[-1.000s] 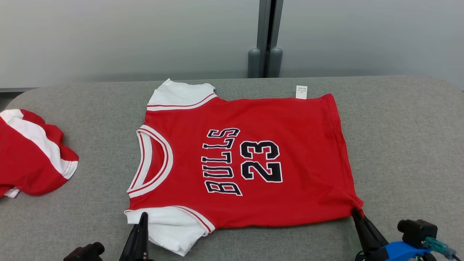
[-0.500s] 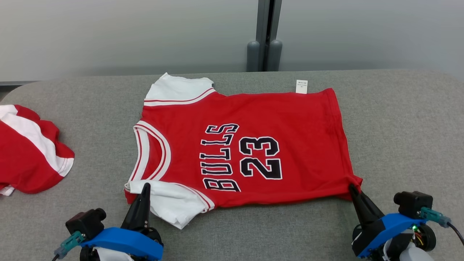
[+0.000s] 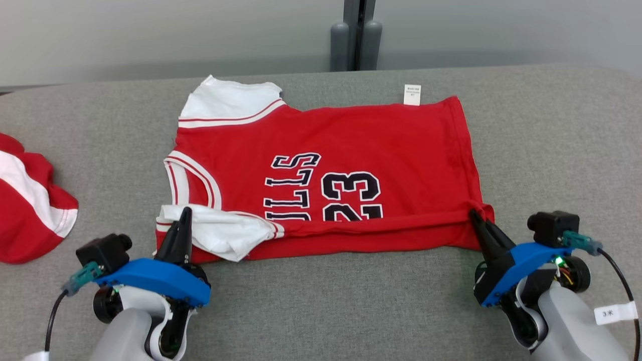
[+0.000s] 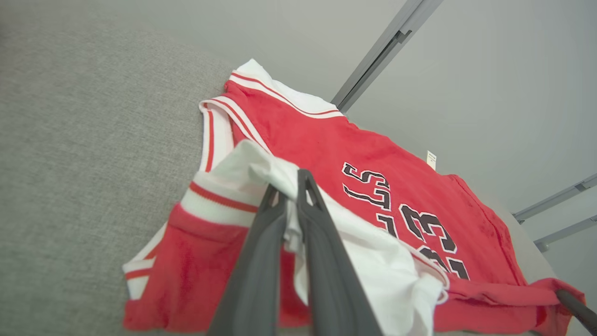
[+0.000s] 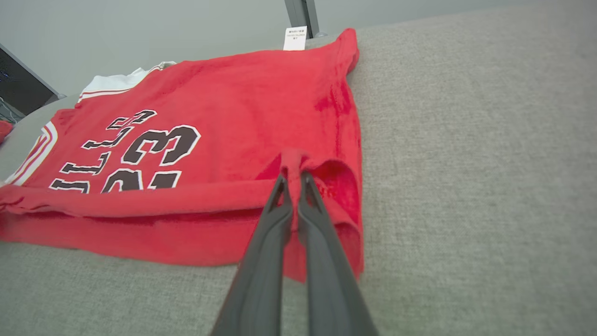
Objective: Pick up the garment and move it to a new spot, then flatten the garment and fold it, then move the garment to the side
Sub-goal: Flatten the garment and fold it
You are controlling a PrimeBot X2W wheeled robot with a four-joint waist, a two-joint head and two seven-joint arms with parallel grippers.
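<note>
A grey fabric-covered table [image 3: 321, 311] with rounded far corners carries a red Bulls 23 jersey [image 3: 361, 135], spread in the middle with its collar toward the left and its near edge turned up off the cloth. A second red-and-white garment [image 3: 30, 210] lies crumpled at the table's left edge, well apart from the jersey.

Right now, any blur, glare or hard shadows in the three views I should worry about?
Head view: soft, even light, no glare, jersey print sharp. Left wrist view: left fingers soft up close, whole picture tilted, wall rail slanting. Right wrist view: right fingers soft, print crisp, only a thin shadow under the folded edge.
</note>
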